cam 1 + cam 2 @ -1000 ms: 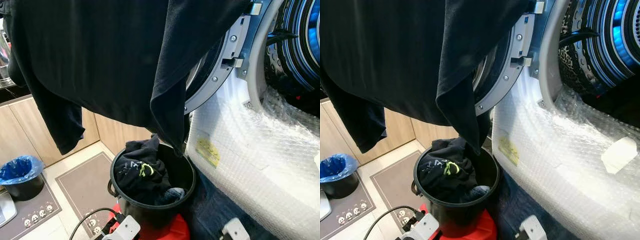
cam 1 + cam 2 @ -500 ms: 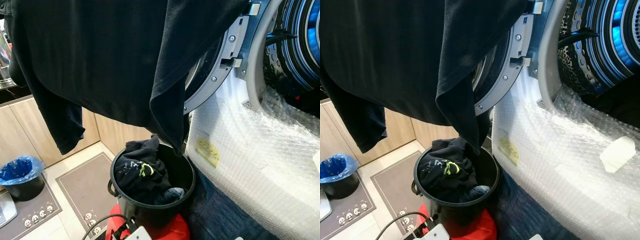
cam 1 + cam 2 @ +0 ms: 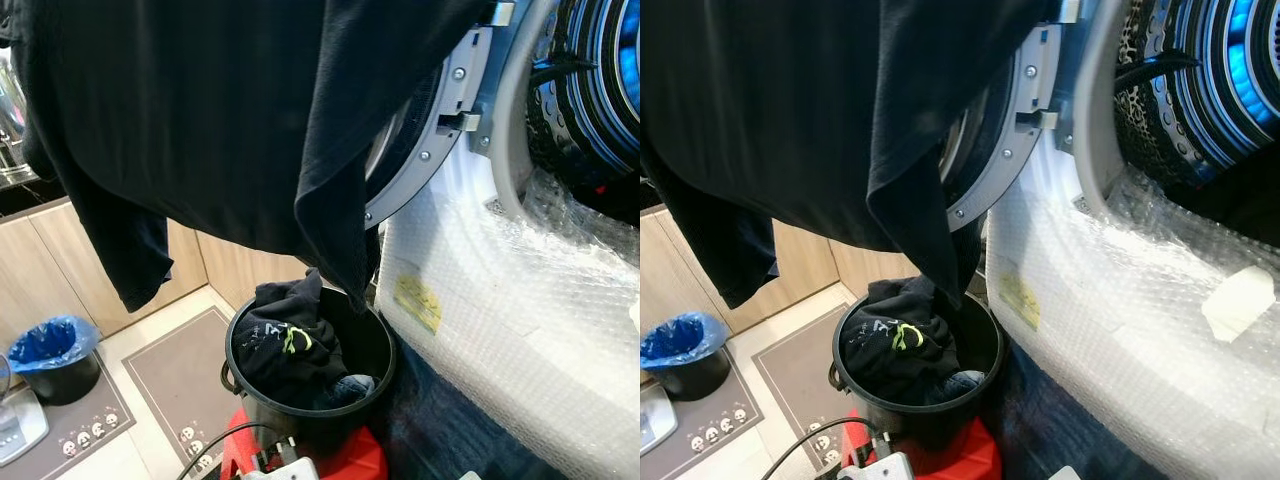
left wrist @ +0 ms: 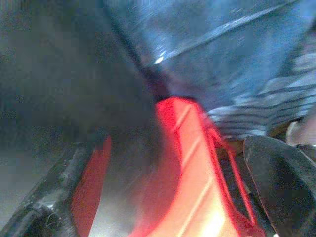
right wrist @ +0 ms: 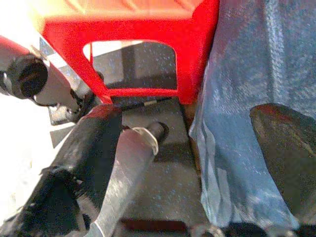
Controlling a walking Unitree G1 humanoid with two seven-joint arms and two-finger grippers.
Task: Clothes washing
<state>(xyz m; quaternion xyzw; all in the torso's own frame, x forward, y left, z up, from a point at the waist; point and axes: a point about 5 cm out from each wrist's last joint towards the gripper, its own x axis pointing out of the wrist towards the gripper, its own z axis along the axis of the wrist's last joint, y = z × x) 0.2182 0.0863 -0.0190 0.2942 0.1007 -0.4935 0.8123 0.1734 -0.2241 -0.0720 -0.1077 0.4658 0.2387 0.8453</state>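
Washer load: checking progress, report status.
Both tools open, low beside red stool. Black garment draped over washer door. More clothes in black bucket. Drum open.

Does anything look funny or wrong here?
Yes. The washing machine is wrapped in bubble wrap, as if never unpacked. A big black garment hangs over its open door, its tip above the black bucket of clothes, which sits on a red stool.

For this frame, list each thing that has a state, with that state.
Washing machine door: open.
Drum: lit blue inside.
Black bucket: holds dark clothes, on a red stool.
Black garment: hanging above the bucket.
Small bin: lined with a blue bag.
Left gripper: open.
Right gripper: open.
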